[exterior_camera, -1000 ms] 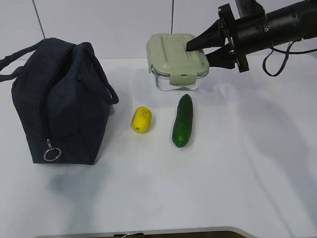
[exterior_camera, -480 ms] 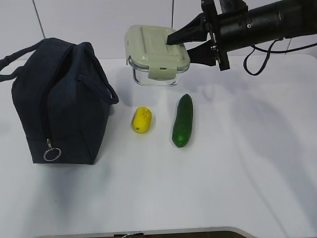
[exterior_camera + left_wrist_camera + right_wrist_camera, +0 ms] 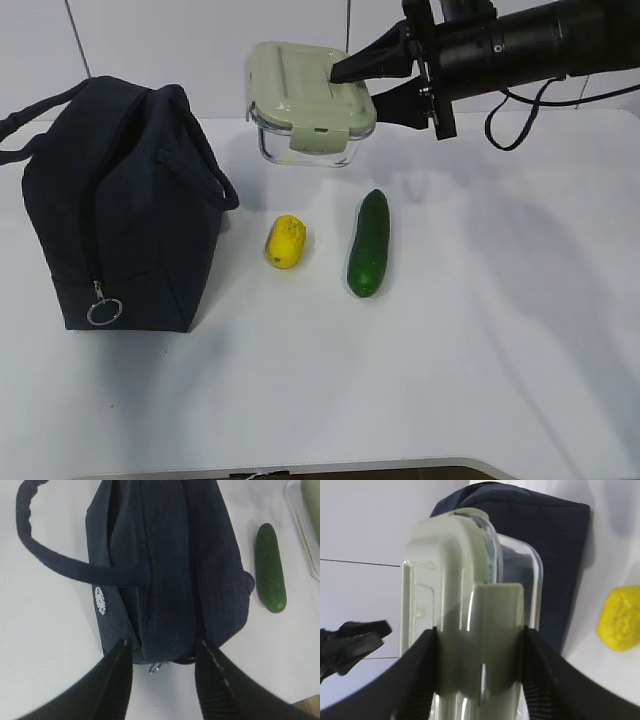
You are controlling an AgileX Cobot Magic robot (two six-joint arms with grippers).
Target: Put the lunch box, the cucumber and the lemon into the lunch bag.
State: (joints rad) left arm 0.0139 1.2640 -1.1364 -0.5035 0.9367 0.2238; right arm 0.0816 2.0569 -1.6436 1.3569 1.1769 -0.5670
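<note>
exterior view: right gripper [image 3: 372, 85] clamps the lunch box [image 3: 310, 100] aloft, heading for the lunch bag [image 3: 120, 200]; left gripper [image 3: 162, 667] hovers open, empty.

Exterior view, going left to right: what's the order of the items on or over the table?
lunch bag → lemon → cucumber. The lunch box is held up by the right pincer, overlapping the lemon-to-cucumber span.

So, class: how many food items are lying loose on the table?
2: the lemon beside the lunch bag, and the cucumber to its right. The lunch box's contents cannot be judged.
</note>
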